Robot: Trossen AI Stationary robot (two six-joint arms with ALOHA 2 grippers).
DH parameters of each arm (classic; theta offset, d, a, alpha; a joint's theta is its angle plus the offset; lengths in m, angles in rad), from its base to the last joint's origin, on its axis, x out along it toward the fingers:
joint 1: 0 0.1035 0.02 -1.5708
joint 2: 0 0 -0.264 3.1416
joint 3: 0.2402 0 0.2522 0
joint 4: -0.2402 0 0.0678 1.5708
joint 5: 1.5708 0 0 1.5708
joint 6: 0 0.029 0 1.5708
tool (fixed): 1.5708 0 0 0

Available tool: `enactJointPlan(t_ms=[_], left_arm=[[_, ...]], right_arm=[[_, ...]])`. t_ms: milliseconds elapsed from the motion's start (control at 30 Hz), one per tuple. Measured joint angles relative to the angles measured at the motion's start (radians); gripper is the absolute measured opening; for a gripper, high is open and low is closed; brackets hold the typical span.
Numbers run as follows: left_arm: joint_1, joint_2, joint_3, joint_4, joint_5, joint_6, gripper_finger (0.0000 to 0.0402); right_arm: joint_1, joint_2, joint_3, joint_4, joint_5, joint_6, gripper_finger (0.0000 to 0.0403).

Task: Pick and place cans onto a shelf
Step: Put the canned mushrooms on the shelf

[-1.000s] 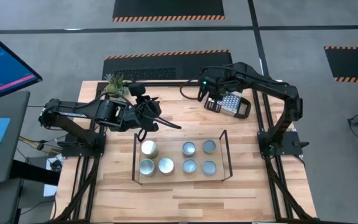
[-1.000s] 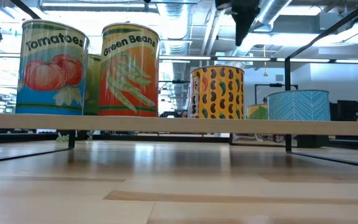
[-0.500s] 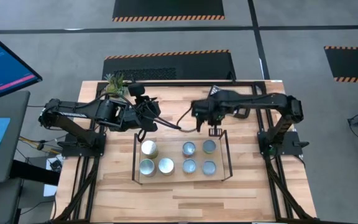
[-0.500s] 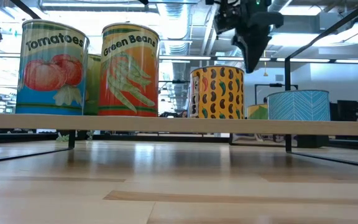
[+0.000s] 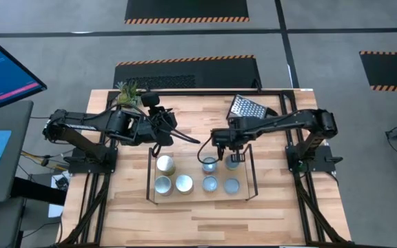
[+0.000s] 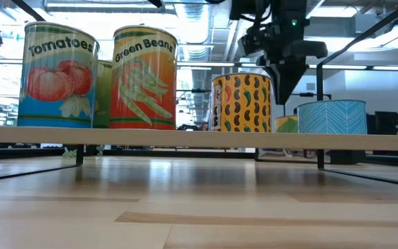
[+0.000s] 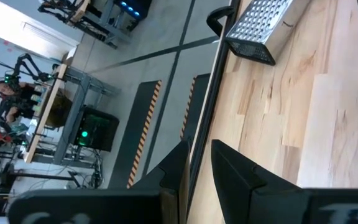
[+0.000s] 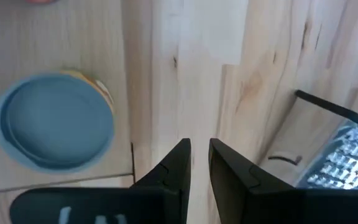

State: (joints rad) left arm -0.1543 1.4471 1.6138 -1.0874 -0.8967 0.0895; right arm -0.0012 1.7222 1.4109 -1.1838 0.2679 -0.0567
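Several cans stand on the wooden base of the black wire shelf [image 5: 249, 176], among them a white-topped one [image 5: 165, 164] and a blue-topped one [image 5: 209, 164]. The low view shows the Tomatoes can [image 6: 59, 76], the Green Beans can [image 6: 144, 77], a chili-print can [image 6: 240, 104] and a blue-patterned can [image 6: 332, 116]. My right gripper [image 5: 219, 147] is partly open and empty, pointing down over the shelf's far side beside a blue can top [image 8: 55, 130]. It also shows in the low view [image 6: 280, 93]. My left gripper [image 5: 193, 140] is partly open and empty, held level above the table at the shelf's far left.
A perforated metal grater [image 5: 247, 107] lies on the table at the far right, beyond the right arm; it also shows in the left wrist view [image 7: 260, 28]. A small plant [image 5: 126, 93] sits at the far left corner. Bare wood lies in front of the shelf.
My right gripper has swung from over the grater at the far right toward the table's near edge. It has come down over the shelf's far side, next to the chili-print can. The left arm and the cans have kept still.
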Motion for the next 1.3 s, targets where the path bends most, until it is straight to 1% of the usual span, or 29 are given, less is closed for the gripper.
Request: enactJointPlan(t_ms=[367, 567, 767, 1133, 1300], left_arm=[[0.0, 0.0, 0.0, 0.001, 0.0, -0.007, 0.0057], [0.0, 0.0, 0.0, 0.001, 0.0, -0.008, 0.0057], [0.0, 0.0, 0.0, 0.001, 0.0, -0.008, 0.0057], [0.0, 0.0, 0.0, 0.001, 0.002, -0.008, 0.0057], [0.0, 0.0, 0.0, 0.001, 0.036, -0.008, 0.0057]], right_arm=[[0.041, 0.0, -0.091, 0.069, -0.007, 0.031, 0.0082], [0.074, 0.0, -0.111, 0.091, -0.038, 0.034, 0.0082], [0.093, 0.0, -0.11, 0.108, -0.039, 0.048, 0.0082], [0.077, 0.0, -0.11, 0.112, -0.035, 0.083, 0.0082], [0.063, 0.0, -0.111, 0.13, -0.032, 0.102, 0.0082]])
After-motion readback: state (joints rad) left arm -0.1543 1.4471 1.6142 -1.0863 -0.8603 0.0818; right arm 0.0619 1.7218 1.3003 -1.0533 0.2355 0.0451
